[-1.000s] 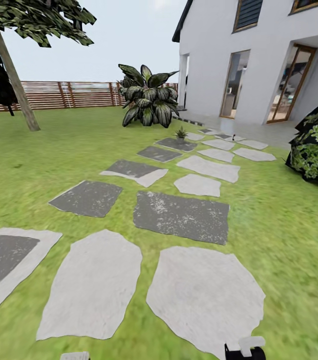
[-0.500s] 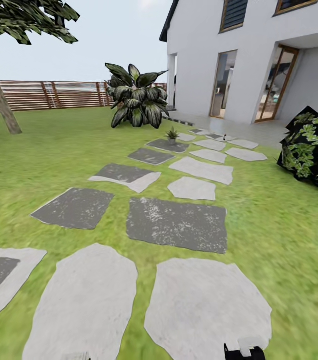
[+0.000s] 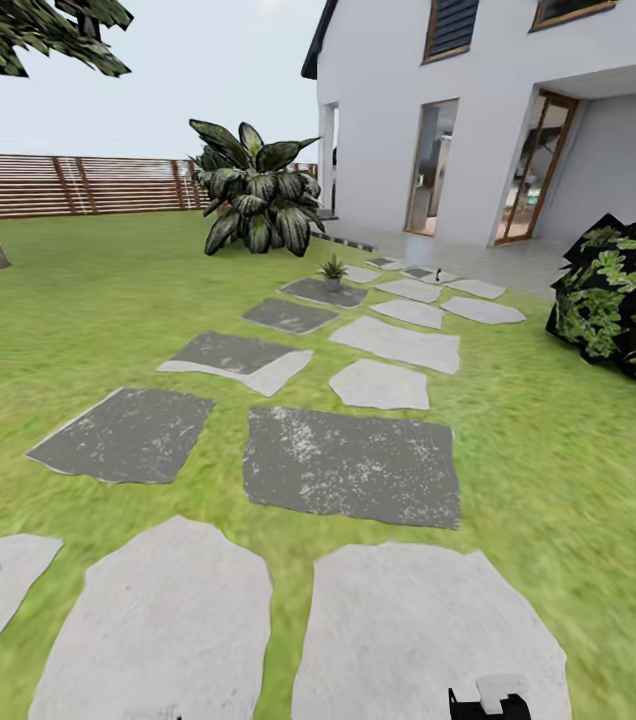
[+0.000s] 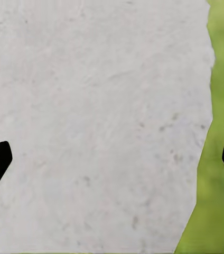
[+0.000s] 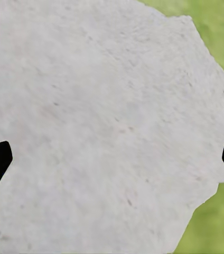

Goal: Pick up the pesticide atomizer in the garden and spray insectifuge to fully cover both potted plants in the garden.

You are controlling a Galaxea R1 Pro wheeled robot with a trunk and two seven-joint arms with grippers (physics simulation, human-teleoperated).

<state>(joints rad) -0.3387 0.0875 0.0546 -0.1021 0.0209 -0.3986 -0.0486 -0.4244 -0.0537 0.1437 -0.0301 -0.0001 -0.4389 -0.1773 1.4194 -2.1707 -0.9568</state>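
The left gripper [image 4: 112,153] and right gripper [image 5: 112,153] are being held wide apart, empty, over pale stepping slabs [image 3: 428,630] edged by lawn [image 3: 578,470]. Farther along the path a small potted plant [image 3: 333,270] is being seen on a dark slab, and beyond it a tiny dark bottle [image 3: 438,273] (probably the atomizer, too small to tell). A big leafy plant [image 3: 253,205], fence [image 3: 88,185] and house [image 3: 498,110] are being shown behind.
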